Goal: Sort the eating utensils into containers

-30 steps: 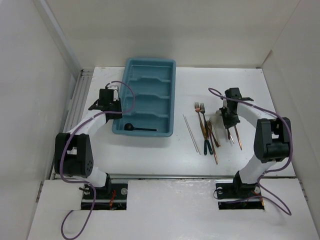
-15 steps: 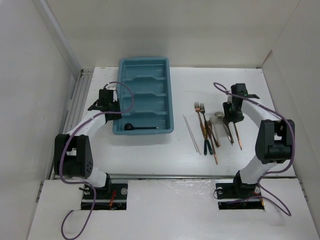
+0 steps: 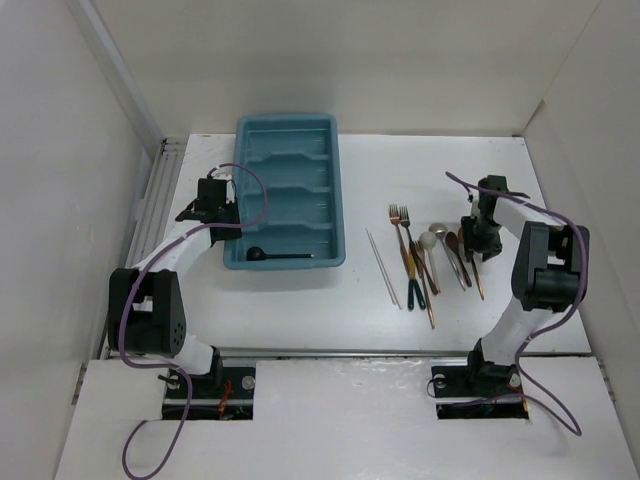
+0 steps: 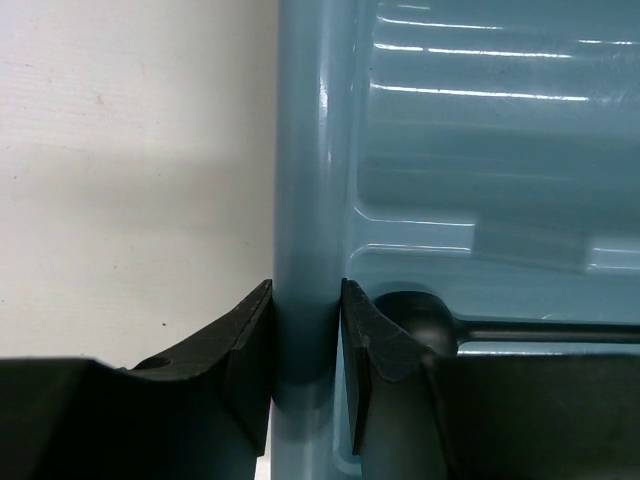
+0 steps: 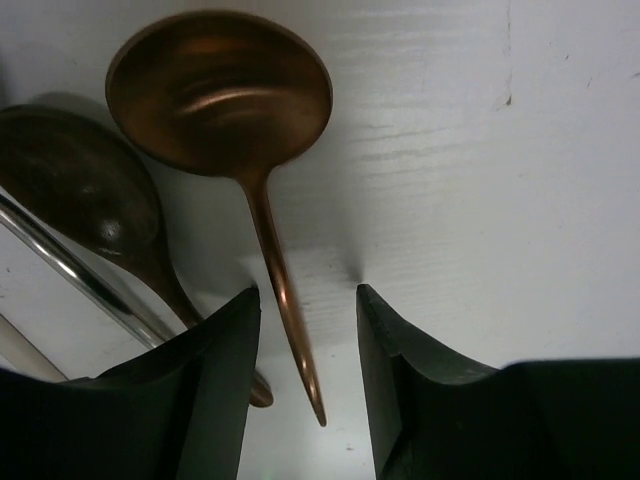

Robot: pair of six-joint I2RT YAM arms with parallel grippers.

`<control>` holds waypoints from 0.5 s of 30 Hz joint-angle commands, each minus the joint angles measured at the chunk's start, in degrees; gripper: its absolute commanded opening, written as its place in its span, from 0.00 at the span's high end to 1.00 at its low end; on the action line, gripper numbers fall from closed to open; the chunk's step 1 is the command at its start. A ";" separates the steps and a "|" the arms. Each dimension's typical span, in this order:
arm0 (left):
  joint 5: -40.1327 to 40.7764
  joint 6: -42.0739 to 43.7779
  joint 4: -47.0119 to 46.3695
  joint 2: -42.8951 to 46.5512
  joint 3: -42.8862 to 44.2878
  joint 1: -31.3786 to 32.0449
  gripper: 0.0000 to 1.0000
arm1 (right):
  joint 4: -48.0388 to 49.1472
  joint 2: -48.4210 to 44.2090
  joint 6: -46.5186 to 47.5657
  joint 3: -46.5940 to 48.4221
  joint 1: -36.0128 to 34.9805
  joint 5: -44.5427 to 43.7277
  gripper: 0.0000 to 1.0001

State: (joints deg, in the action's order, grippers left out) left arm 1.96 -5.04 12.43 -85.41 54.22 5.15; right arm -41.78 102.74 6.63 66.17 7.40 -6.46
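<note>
Teal tray [image 3: 243, 190]: left side of the table; my left gripper [image 4: 305, 300] is clamped on its rim.
Loose utensils [image 3: 415, 262]: right of the tray, nearer my right arm.
Copper spoon [image 5: 262, 220]: handle lies lengthwise between my right gripper's [image 5: 308, 310] spread fingers, bowl ahead. I'd close straight across it.

White booth walls [image 3: 70, 200] suggest a robot lab

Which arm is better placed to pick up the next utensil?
Right: the right fingers, open, straddle the handle of the copper-coloured round-bowled spoon; the left fingers clamp the rim of the teal-blue plastic cutlery tray.
</note>
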 commanded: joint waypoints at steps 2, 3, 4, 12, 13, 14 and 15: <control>5.95 1.26 1.90 2.00 -0.43 -0.75 1.00 | 2.32 0.17 0.40 0.19 -0.28 1.36 0.52; 5.95 1.26 1.90 2.00 -0.43 -0.75 1.00 | 2.32 0.79 0.40 0.19 -0.28 1.36 0.54; 5.95 1.26 1.90 2.00 -0.43 -0.75 1.00 | 2.32 2.80 0.40 1.14 -0.28 0.75 0.56; 5.95 2.40 1.90 3.14 -0.43 -0.75 1.00 | 2.32 4.41 0.93 2.73 -0.89 -0.39 1.00; 5.95 2.40 1.90 3.14 -0.43 -0.75 1.00 | 2.32 3.79 0.93 2.73 -0.89 -4.05 1.00; 5.95 3.10 1.90 3.66 -0.43 -0.75 1.00 | 0.58 2.91 0.93 4.56 -1.59 -6.52 1.00; 5.95 3.10 1.90 3.67 -0.43 -0.75 1.00 | -0.49 0.82 0.93 6.06 -2.12 -9.25 1.00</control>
State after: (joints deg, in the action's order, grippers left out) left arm 2.85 -4.29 13.04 -84.64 54.02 5.13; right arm -43.00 105.73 7.73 69.71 6.31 -8.38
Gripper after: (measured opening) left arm 0.250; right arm 0.039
